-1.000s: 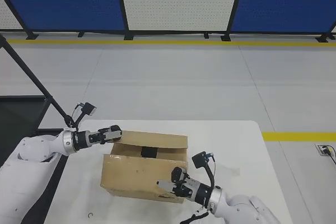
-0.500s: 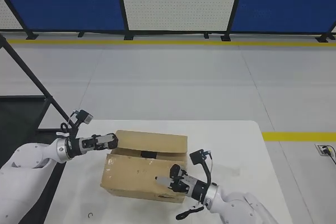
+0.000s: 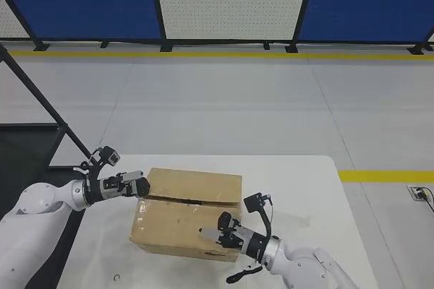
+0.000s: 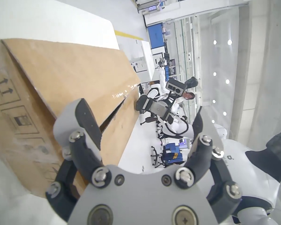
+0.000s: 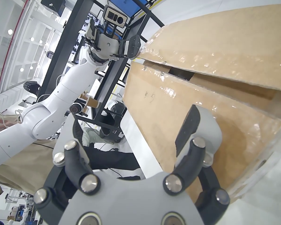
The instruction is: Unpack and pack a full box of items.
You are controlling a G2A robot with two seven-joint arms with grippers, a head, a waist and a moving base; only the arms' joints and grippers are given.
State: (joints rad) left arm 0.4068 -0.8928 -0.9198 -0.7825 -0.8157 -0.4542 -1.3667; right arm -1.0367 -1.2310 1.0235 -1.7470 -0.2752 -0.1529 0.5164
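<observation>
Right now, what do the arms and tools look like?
The left arm and right arm are white rounded shells. The left tool and right tool have grey screwed plates, black linkages, white fingers with black pads. A black cable loops by the right wrist.

Nearly shut flaps (image 3: 195,180) hide what lies inside the box (image 3: 173,225).

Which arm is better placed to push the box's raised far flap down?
Left. The open left gripper sits at the far flap's corner, while the right gripper is at the box's near edge.
</observation>
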